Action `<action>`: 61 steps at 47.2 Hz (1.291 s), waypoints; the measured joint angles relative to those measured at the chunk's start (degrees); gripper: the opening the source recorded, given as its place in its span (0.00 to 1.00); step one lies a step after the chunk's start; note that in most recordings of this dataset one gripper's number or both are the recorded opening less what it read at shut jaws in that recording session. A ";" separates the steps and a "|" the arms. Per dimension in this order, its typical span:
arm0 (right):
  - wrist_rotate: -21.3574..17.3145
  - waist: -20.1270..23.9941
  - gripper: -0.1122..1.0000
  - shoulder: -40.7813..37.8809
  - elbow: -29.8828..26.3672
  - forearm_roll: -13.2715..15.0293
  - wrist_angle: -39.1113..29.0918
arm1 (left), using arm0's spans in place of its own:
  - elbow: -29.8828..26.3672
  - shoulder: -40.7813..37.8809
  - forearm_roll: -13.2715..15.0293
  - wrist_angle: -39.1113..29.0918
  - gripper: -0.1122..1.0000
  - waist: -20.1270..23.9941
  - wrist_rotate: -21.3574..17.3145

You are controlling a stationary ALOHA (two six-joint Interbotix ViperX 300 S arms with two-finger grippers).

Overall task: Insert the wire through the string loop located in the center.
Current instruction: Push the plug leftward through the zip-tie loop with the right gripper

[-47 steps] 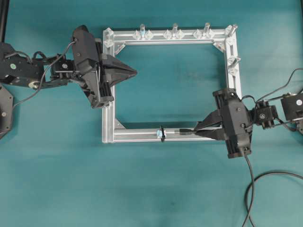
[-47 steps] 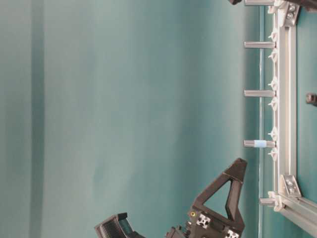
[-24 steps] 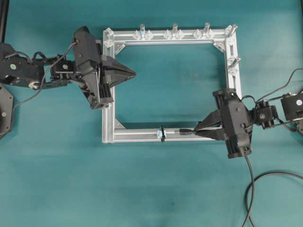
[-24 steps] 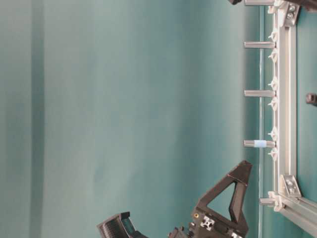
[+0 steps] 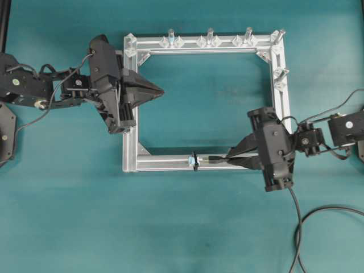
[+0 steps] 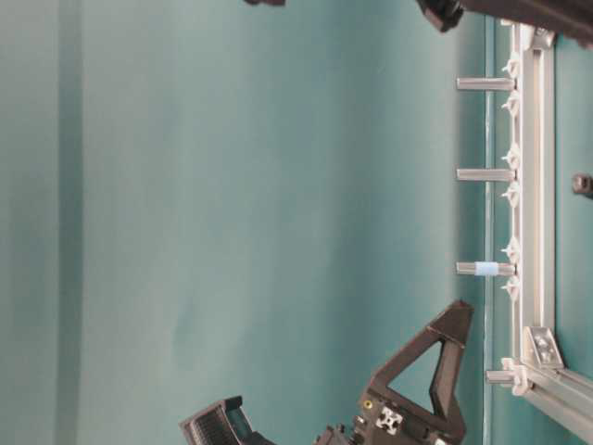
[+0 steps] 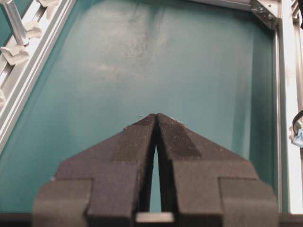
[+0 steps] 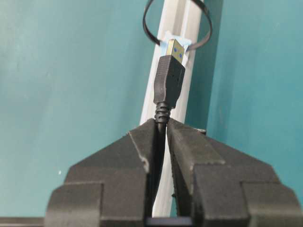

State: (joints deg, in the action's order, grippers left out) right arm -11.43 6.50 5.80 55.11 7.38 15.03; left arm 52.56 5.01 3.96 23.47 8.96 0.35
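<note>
Both jaws unchanged | right gripper (image 5: 230, 157) clamped on wire (image 8: 169, 78), moved nearer string loop (image 5: 194, 160) | left gripper (image 5: 161, 91) closed, empty

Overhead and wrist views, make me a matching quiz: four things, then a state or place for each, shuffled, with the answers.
1. left pincer
2. right pincer
3. wire
4. string loop

A. on the frame's bottom rail
B. shut on nothing, over the mat inside the frame
C. plug tip pointing at the loop, not yet through
D. clamped on the cable behind the plug

Pairs: 1-B, 2-D, 3-C, 4-A
</note>
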 measured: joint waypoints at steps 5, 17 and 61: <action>0.00 0.00 0.20 -0.97 -0.97 0.00 -0.26 | 0.00 0.09 0.00 0.00 0.10 -0.09 0.00; 0.00 -0.44 0.20 -4.04 -3.96 0.00 -0.26 | 0.09 0.00 0.00 0.00 0.10 -0.09 0.00; 0.00 -1.23 0.20 -8.88 -9.49 0.00 -0.35 | 0.00 0.00 0.00 -1.76 0.10 -0.62 -0.09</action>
State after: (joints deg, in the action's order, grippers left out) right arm -11.43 5.27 -3.08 45.62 7.38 14.68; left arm 52.56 5.01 3.96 21.71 8.35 0.26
